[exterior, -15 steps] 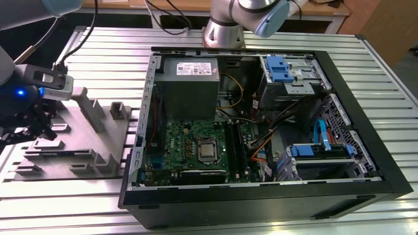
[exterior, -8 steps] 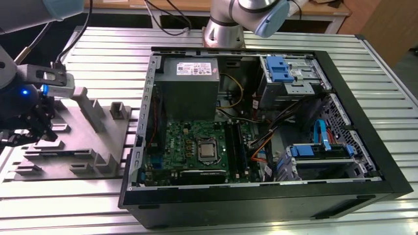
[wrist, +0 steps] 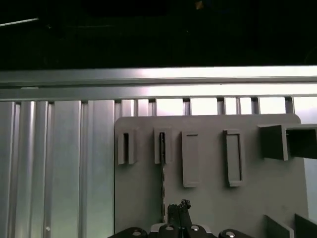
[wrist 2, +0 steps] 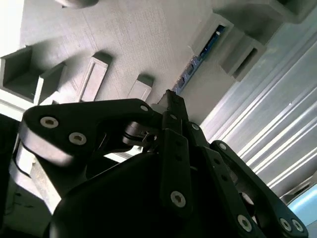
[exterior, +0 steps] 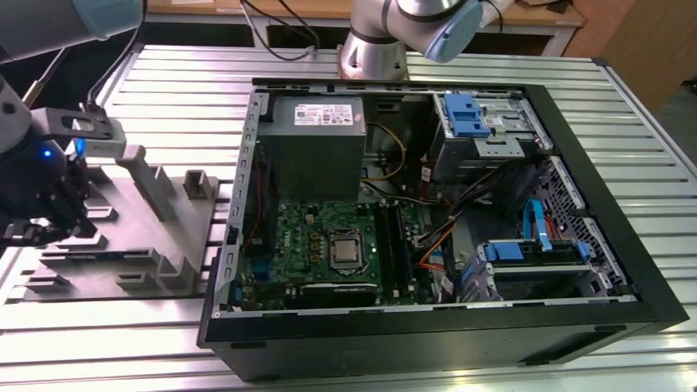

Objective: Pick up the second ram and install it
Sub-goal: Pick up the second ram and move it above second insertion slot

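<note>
At the exterior view's left, the black two-finger gripper [exterior: 33,231] hangs over a flat grey plastic fixture plate [exterior: 175,245] with raised holders. Its fingers are pressed together with nothing between them. In both wrist views the second ram [wrist: 162,186], a thin dark stick, stands on edge in the plate's holders just beside the fingertips [wrist 2: 171,99]. To the right lies the open black computer case [exterior: 610,237] with its green motherboard [exterior: 310,237].

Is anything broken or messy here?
Nothing stands out. The computer case lies on its side with its cover off, which suits the work. The second ram stands on edge in the grey holder tray, and the gripper is right by it.
</note>
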`<action>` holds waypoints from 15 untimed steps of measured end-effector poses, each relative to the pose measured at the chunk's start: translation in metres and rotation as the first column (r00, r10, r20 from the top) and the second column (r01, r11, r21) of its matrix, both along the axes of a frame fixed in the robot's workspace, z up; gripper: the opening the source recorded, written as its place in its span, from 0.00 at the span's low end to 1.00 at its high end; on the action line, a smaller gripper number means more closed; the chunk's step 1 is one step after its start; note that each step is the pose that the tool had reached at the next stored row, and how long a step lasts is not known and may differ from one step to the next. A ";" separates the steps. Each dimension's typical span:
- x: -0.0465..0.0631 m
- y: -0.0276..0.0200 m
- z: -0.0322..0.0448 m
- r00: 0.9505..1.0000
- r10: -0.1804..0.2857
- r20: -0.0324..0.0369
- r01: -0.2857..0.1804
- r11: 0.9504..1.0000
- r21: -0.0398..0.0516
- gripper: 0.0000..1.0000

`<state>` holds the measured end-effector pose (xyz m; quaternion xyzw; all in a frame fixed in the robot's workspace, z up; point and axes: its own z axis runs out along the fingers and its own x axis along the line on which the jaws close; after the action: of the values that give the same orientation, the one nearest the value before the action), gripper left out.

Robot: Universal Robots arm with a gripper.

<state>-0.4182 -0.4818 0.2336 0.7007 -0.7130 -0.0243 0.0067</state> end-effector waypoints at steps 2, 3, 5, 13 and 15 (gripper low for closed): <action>0.000 -0.0001 -0.0008 1.000 0.030 0.000 -0.030 1.000 0.000 0.10; 0.000 -0.0002 -0.0012 0.999 0.039 0.000 -0.039 0.999 0.000 0.10; 0.000 -0.0014 -0.0017 0.999 0.050 0.000 -0.050 0.999 0.000 0.10; 0.000 -0.0126 -0.0037 0.999 0.054 0.000 -0.054 0.999 0.000 0.10; 0.000 -0.0146 -0.0054 0.999 0.054 0.000 -0.054 0.999 0.000 0.10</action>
<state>-0.4183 -0.4965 0.2282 0.7197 -0.6938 -0.0240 0.0073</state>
